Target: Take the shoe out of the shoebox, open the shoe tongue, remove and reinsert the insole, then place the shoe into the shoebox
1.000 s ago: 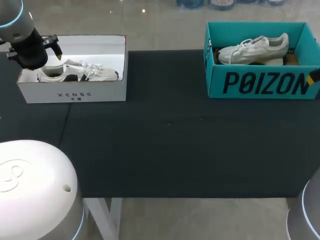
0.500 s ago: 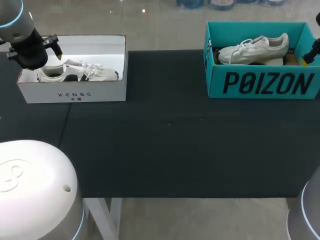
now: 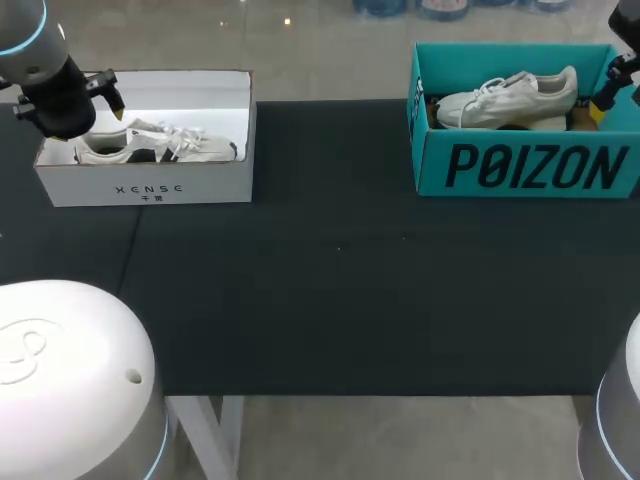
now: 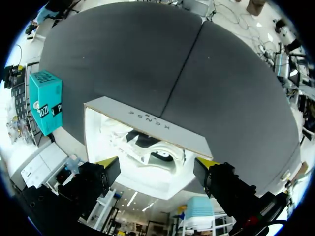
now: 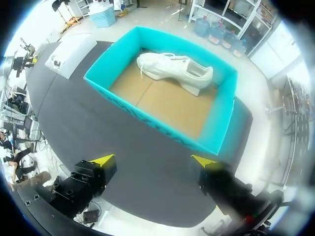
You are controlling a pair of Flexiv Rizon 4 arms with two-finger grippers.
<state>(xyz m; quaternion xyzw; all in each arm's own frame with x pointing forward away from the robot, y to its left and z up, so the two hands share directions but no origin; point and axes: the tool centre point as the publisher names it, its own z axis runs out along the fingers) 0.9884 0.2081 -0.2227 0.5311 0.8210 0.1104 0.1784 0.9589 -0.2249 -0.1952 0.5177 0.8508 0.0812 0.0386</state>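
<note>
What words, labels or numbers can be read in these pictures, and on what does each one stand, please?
"POIZON": large dark letters on the front wall of the teal shoebox.
"XENSE": small spaced letters on the front wall of the white shoebox.
The tiny mark just under that word is too small to read.
No numbers or other signs can be read.

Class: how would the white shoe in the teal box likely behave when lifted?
The white shoe probably resists bending lengthwise, given its thick sole. Its loose laces may dangle or snag.
</note>
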